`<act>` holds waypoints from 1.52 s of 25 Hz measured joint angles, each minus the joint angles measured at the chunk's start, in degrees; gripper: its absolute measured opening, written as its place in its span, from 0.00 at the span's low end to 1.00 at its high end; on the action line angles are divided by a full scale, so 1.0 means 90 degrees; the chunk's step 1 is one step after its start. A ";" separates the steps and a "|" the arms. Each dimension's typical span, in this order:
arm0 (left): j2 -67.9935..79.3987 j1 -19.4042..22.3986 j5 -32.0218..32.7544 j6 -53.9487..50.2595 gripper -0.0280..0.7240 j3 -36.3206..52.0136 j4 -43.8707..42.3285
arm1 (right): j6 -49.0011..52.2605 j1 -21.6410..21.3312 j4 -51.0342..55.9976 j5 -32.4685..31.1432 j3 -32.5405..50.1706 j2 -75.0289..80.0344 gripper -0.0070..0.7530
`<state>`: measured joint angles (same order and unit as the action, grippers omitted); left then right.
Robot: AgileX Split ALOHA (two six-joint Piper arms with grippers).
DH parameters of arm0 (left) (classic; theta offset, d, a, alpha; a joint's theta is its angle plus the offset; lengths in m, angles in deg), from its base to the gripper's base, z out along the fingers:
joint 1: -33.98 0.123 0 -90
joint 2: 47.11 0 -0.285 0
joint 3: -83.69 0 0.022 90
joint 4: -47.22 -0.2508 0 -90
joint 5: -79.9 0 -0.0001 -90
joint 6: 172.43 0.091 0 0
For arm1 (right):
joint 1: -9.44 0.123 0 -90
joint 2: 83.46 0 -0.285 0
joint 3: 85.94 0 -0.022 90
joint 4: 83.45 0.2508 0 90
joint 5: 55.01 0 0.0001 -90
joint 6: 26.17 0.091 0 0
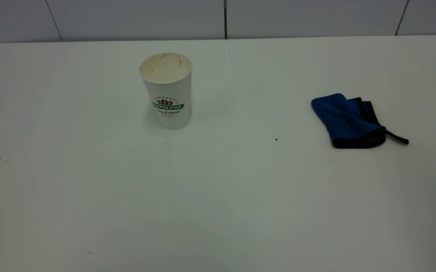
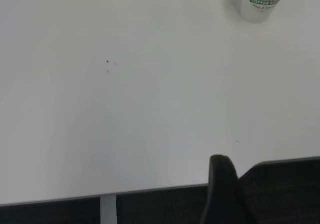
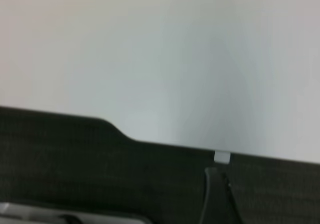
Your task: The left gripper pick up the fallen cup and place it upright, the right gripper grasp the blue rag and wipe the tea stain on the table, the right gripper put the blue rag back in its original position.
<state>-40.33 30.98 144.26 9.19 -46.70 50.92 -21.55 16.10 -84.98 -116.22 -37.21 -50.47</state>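
The cup [image 1: 167, 90] is seen standing upright on the white counter [image 1: 218, 196], left of centre, with its stained mouth facing up and the green logo turned toward the exterior camera. The blue rag [image 1: 348, 120] is laid folded on the counter well apart from the cup, toward the right side, its black loop strap trailing off to the right. A tiny black speck [image 1: 276, 139] is seen between the two, nearer the rag. No brown puddle can be made out on the counter.

Neither arm is seen in the exterior view. In the left wrist view only one dark finger [image 2: 223, 191] of the left tool is shown, held off the counter's near edge, with the cup [image 2: 261, 2] far off. In the right wrist view a single dark finger [image 3: 216, 196] of the right tool is likewise shown beyond the counter's edge. Whether either tool is released or clenched cannot be told.
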 joint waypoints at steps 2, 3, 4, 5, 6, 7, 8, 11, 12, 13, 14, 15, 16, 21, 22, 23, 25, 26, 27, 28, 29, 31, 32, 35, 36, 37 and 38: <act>0.0000 0.0000 0.0000 0.0000 0.69 0.0000 0.0000 | 0.0000 -0.0102 0.0000 -0.0026 0.0057 -0.0200 0.70; 0.0000 0.0000 0.0000 0.0000 0.69 0.0000 0.0000 | 0.0000 -0.0189 -0.0013 -0.0078 0.0112 -0.0280 0.70; 0.0000 0.0000 0.0000 0.0000 0.69 0.0000 0.0000 | -0.0006 -0.0291 -0.0026 -0.0129 0.0159 -0.0347 0.70; 0.0000 0.0000 0.0000 0.0000 0.69 0.0000 0.0000 | -0.0006 -0.0386 -0.0025 -0.0154 0.0186 -0.0405 0.70; 0.0000 0.0000 0.0000 0.0000 0.69 0.0000 0.0000 | -0.0006 -0.0468 -0.0032 -0.0155 0.0186 -0.0452 0.70; 0.0000 0.0000 0.0000 0.0000 0.69 0.0000 0.0000 | -0.0006 -0.0528 -0.0032 -0.0149 0.0186 -0.0489 0.70; 0.0000 0.0000 0.0000 0.0006 0.69 0.0000 0.0000 | -0.0006 -0.0558 -0.0026 -0.0149 0.0186 -0.0544 0.70; 0.0000 0.0000 0.0000 0.0006 0.69 0.0000 0.0000 | -0.0006 -0.0602 -0.0022 -0.0154 0.0186 -0.0811 0.70; 0.0000 0.0000 0.0000 0.0006 0.69 0.0000 0.0000 | -0.0012 -0.0602 -0.0022 -0.0154 0.0186 -0.0965 0.70; 0.0000 0.0000 0.0000 0.0006 0.69 0.0000 0.0000 | -0.0012 -0.0610 -0.0022 -0.0154 0.0186 -0.1151 0.70; 0.0000 0.0000 0.0000 0.0006 0.69 0.0000 0.0000 | -0.0012 -0.0610 -0.0022 -0.0154 0.0186 -0.1330 0.70; 0.0000 0.0000 0.0000 0.0006 0.69 0.0000 0.0000 | -0.0012 -0.0610 -0.0022 -0.0168 0.0186 -0.1560 0.70; 0.0000 0.0000 0.0000 0.0006 0.69 0.0000 0.0000 | -0.0012 -0.0610 -0.0022 -0.0184 0.0186 -0.1801 0.70; 0.0000 0.0000 0.0000 0.0006 0.69 0.0000 0.0000 | -0.0018 -0.0610 -0.0022 -0.0246 0.0186 -0.2849 0.70; 0.0000 0.0000 0.0000 0.0006 0.69 0.0000 0.0000 | -0.0018 -0.0610 -0.0022 -0.0270 0.0186 -0.2904 0.70; 0.0000 0.0000 0.0000 0.0006 0.69 0.0000 0.0000 | -0.0018 -0.0610 -0.0022 -0.0283 0.0186 -0.2902 0.70; 0.0000 0.0000 0.0000 0.0006 0.69 0.0000 0.0000 | -0.0018 -0.0610 -0.0022 -0.0289 0.0186 -0.2902 0.70; 0.0000 0.0000 0.0000 0.0006 0.69 0.0000 0.0000 | -0.0018 -0.0611 -0.0022 -0.0289 0.0186 -0.2902 0.70; 0.0000 0.0000 0.0000 0.0006 0.69 0.0000 0.0000 | -0.0018 -0.0611 -0.0022 -0.0289 0.0186 -0.2902 0.70; 0.0000 0.0000 0.0000 0.0006 0.69 0.0000 0.0000 | -0.0018 -0.0616 -0.0022 -0.0289 0.0186 -0.2902 0.70; 0.0000 0.0000 0.0000 0.0006 0.69 0.0000 0.0000 | -0.0018 -0.0618 -0.0022 -0.0289 0.0186 -0.2902 0.70; 0.0000 0.0000 0.0000 0.0006 0.69 0.0000 0.0000 | -0.0018 -0.0618 -0.0022 -0.0289 0.0186 -0.2902 0.70; 0.0000 0.0000 0.0000 0.0006 0.69 0.0000 0.0000 | -0.0018 -0.0618 -0.0022 -0.0289 0.0186 -0.2902 0.70; 0.0000 0.0000 0.0000 0.0006 0.69 0.0000 0.0000 | -0.0018 -0.0618 -0.0022 -0.0292 0.0186 -0.2902 0.70; 0.0000 0.0000 0.0000 0.0006 0.69 0.0000 0.0000 | -0.0018 -0.0618 -0.0022 -0.0292 0.0186 -0.2902 0.70; 0.0000 0.0000 0.0000 0.0006 0.69 0.0000 0.0000 | -0.0024 -0.0618 -0.0022 -0.0292 0.0186 -0.2902 0.70; 0.0000 0.0000 0.0000 0.0006 0.69 0.0000 0.0000 | -0.0024 -0.0618 -0.0022 -0.0292 0.0186 -0.2902 0.70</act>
<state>-40.33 30.98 144.26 9.24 -46.70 50.92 -21.77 10.54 -85.17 -118.85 -35.53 -76.59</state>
